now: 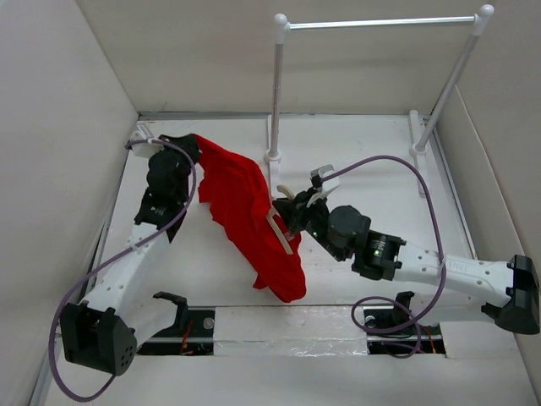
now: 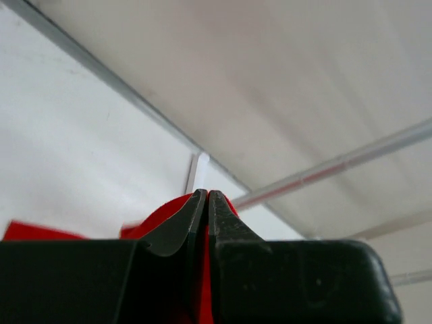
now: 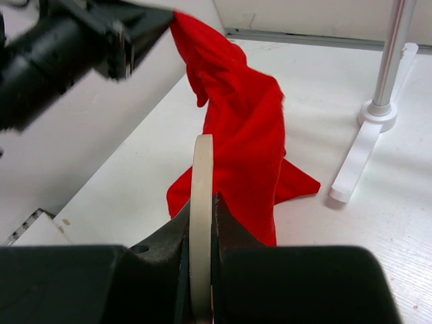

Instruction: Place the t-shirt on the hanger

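Note:
The red t-shirt (image 1: 249,216) hangs crumpled from my left gripper (image 1: 193,145), which is shut on its upper corner near the back left of the table; red cloth shows between the left jaws in the left wrist view (image 2: 206,297). The shirt's lower end drags on the table. My right gripper (image 1: 292,222) is shut on the beige hanger (image 1: 283,227) and holds it against the shirt's right side. In the right wrist view the hanger (image 3: 201,202) stands edge-on between the jaws, with the shirt (image 3: 243,128) just behind it.
A white rack with a silver rod (image 1: 380,23) stands at the back; its left post base (image 1: 273,156) is close to the shirt, and shows in the right wrist view (image 3: 378,115). Beige walls enclose the table on the left, right and back.

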Controlling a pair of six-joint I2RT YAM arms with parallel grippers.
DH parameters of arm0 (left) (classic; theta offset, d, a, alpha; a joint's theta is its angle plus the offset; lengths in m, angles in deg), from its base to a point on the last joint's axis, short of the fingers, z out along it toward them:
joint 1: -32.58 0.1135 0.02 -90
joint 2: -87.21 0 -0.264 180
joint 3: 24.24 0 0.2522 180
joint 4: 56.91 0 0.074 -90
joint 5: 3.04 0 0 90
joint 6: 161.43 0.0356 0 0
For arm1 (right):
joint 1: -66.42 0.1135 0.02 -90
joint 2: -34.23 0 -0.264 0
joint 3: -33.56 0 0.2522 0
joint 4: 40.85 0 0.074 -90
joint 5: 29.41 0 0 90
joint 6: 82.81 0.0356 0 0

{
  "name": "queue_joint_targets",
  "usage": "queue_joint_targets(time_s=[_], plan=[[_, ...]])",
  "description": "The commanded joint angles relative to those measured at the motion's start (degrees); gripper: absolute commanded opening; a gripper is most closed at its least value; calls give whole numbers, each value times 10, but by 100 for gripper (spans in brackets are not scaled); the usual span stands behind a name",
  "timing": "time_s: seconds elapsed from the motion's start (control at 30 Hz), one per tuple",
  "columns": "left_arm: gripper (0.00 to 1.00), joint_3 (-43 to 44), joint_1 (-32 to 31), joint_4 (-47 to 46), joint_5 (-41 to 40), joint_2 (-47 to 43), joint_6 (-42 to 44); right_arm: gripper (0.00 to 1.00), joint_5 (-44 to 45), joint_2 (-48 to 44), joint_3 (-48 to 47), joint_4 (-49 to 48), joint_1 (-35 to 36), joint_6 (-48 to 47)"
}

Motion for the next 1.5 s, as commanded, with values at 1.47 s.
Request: queue_joint_targets(time_s=[1.47], plan=[[0,529,78,176,127,144,173,0,-131,-13,-264,207,27,-47]])
